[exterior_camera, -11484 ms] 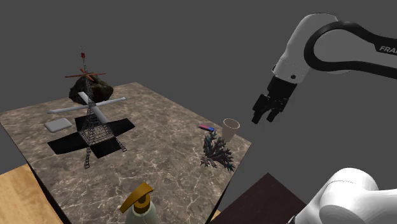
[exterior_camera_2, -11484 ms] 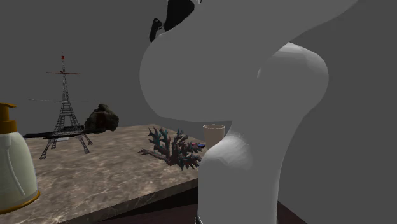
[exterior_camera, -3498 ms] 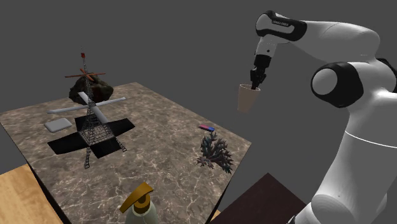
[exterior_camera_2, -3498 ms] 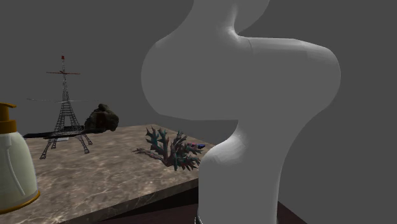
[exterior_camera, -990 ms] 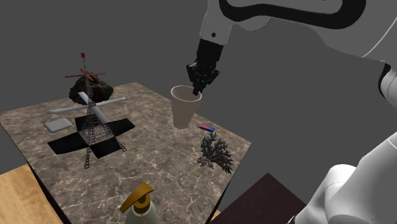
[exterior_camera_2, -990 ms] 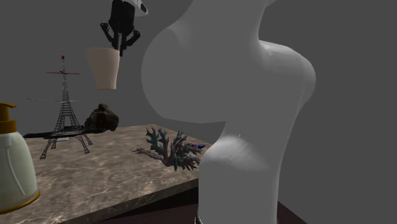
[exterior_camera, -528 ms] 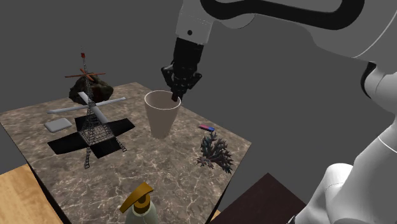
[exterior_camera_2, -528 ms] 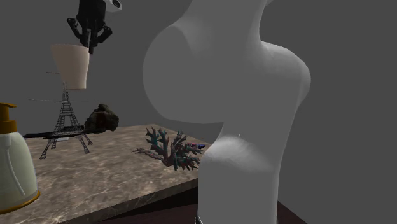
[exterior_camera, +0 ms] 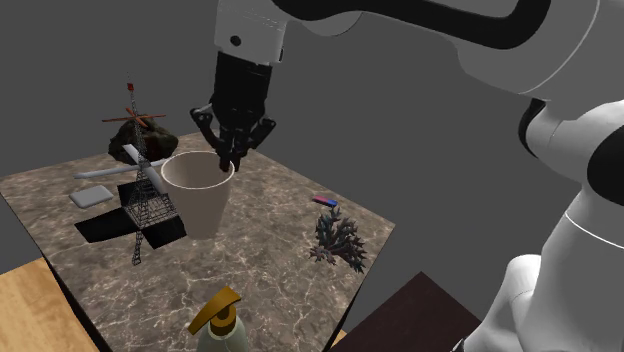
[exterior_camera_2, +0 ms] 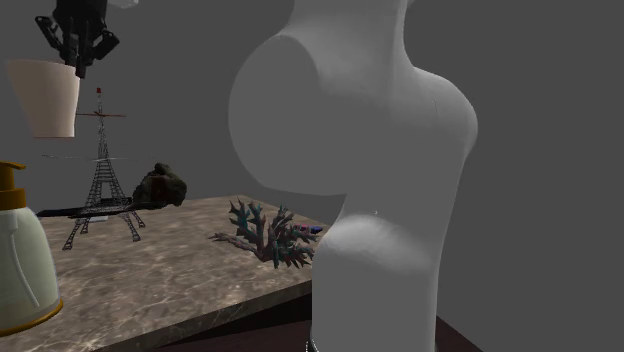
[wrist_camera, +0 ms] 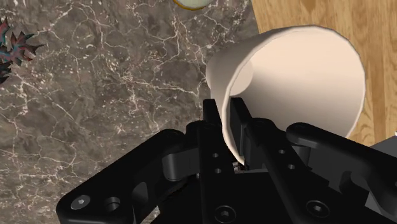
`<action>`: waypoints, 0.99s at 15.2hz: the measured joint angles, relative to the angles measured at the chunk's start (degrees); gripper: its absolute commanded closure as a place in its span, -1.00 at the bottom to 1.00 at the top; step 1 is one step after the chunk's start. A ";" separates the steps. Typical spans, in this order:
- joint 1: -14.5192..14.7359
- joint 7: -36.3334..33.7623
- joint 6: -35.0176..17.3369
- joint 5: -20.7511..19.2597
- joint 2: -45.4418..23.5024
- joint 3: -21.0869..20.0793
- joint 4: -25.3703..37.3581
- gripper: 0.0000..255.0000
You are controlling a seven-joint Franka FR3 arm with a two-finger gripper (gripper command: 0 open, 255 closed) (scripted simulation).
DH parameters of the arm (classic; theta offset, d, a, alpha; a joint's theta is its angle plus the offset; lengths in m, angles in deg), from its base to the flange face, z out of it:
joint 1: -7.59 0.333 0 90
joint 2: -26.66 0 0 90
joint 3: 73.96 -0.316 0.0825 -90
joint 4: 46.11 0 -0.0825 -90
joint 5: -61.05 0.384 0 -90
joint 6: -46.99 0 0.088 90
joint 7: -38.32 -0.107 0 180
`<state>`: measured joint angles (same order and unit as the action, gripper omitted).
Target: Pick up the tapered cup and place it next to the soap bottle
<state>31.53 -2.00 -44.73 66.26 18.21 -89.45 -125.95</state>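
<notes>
Fingers pinch the wall of the tapered cup at its rim, one inside the mouth and one outside. The wrist view makes that grip plain. The gripper is closed narrowly on this cream cup, which hangs upright below it, mouth up, in the air.

From the shoulder view, the cup hangs over the marble table, in front of the wire tower model and towards that view's left of the spiky coral piece. The soap bottle, with its yellow pump, stands at the near edge, well apart from the cup.

The second exterior view adds the height. The cup hangs under the gripper, high above the table top and above the soap bottle at that view's left edge. The tower, a dark lumpy rock and the coral stand farther right, and the white arm bulks large in the foreground.

Past the cup, the wrist view looks down on veined marble and, beyond the table's edge, a wooden floor.
</notes>
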 measured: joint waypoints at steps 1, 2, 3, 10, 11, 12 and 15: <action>1.05 -1.59 0.18 -0.62 -1.46 -0.63 1.77 1.00; 1.94 -2.84 0.32 -1.24 -3.18 -1.08 3.71 1.00; 2.80 -4.06 0.65 -1.72 -4.25 -1.49 5.14 1.00; 9.41 -11.24 2.39 -5.87 -14.57 -3.34 17.51 1.00; 9.38 -11.27 1.67 -5.84 -14.46 -3.35 16.70 1.00; 9.25 -11.23 0.61 -5.73 -14.10 -3.35 15.28 1.00; 8.72 -10.85 -2.17 -5.36 -13.01 -3.31 11.40 1.00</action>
<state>40.25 -12.86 -46.91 60.90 5.20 -92.76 -114.56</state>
